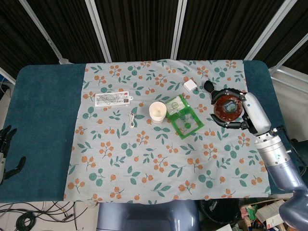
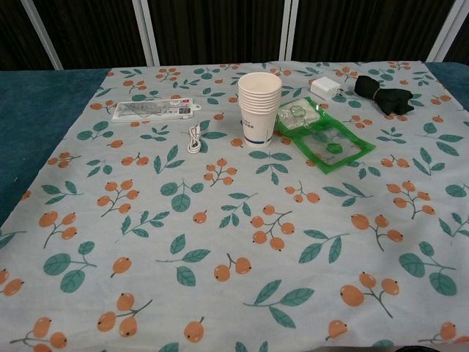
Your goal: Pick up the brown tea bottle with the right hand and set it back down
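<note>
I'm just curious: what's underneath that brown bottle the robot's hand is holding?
In the head view the right hand grips the brown tea bottle. Floral tablecloth surrounds it, and a black object lies nearby. The spot directly beneath is covered.

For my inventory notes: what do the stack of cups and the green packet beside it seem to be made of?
Stack of cups: probably paper, matte off-white with rolled rims and a small printed mark. Green packet: likely thin plastic film, glossy, with see-through patches and light reflections.
</note>
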